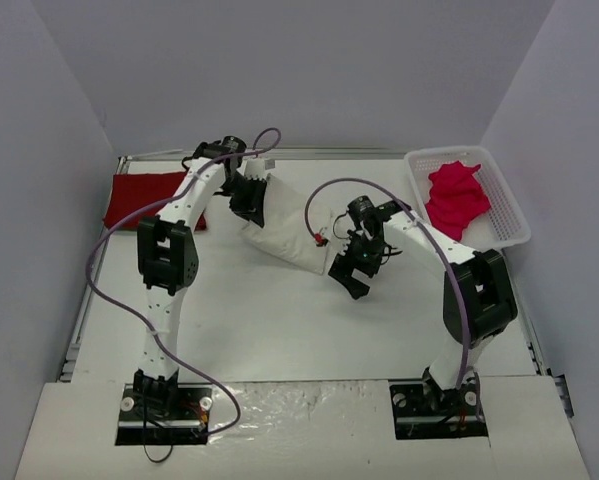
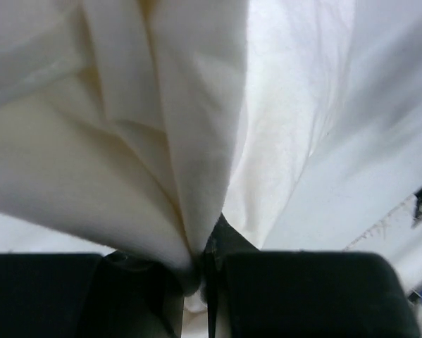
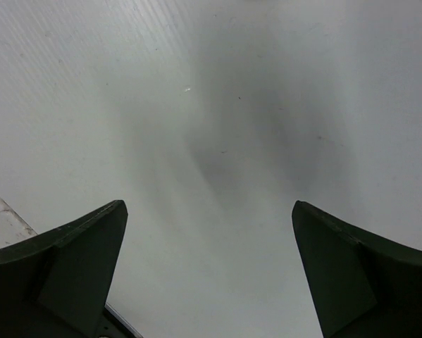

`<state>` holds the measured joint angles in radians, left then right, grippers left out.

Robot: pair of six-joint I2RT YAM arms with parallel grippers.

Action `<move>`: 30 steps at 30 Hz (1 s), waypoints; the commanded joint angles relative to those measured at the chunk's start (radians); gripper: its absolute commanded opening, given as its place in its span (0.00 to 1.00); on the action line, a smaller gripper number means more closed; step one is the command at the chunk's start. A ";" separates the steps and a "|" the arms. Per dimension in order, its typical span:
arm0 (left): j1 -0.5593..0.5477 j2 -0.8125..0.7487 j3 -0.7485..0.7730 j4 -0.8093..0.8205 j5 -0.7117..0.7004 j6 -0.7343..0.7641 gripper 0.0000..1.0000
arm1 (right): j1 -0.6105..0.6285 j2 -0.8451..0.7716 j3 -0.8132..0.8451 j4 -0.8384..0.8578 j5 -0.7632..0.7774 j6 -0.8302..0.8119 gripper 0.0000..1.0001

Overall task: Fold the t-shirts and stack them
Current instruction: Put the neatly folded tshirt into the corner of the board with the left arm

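Observation:
My left gripper is shut on the cream-white t-shirt, pinching a bunched fold; the cloth drapes from the jaws and fills the left wrist view. The shirt trails from the gripper down to the table at centre. My right gripper is open and empty, just right of the shirt's lower edge; its view shows only bare table between the fingers. A red t-shirt lies folded flat at the far left, partly behind the left arm. A pinkish-red t-shirt is crumpled in the basket.
A white plastic lattice basket stands at the far right of the table. Grey walls enclose the table on three sides. A purple cable loops over each arm.

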<state>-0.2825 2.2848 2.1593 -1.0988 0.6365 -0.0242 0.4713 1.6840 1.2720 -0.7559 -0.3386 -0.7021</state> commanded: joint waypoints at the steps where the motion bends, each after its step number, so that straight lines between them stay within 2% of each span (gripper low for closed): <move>1: 0.022 -0.019 0.155 -0.136 -0.150 0.072 0.03 | -0.023 0.069 -0.043 -0.007 -0.106 -0.008 1.00; 6: 0.087 -0.018 0.221 -0.164 -0.211 0.093 0.02 | -0.048 0.157 -0.059 0.020 -0.143 -0.014 1.00; 9: 0.112 -0.022 0.249 -0.183 -0.296 0.133 0.02 | -0.054 0.177 -0.060 0.027 -0.155 -0.016 1.00; 15: 0.201 -0.027 0.310 -0.199 -0.362 0.176 0.02 | -0.057 0.203 -0.092 0.041 -0.152 -0.019 1.00; 21: 0.224 -0.051 0.318 -0.194 -0.443 0.224 0.02 | -0.059 0.241 -0.106 0.050 -0.125 -0.017 1.00; 26: 0.224 -0.064 0.344 -0.179 -0.457 0.234 0.02 | -0.059 0.260 -0.118 0.056 -0.103 -0.016 1.00; 30: 0.215 -0.038 0.450 -0.211 -0.506 0.253 0.02 | -0.059 0.272 -0.125 0.059 -0.091 -0.013 1.00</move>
<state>-0.0593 2.2910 2.4935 -1.2797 0.1936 0.1978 0.4183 1.8641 1.2068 -0.6968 -0.4568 -0.7082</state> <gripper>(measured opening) 0.100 0.999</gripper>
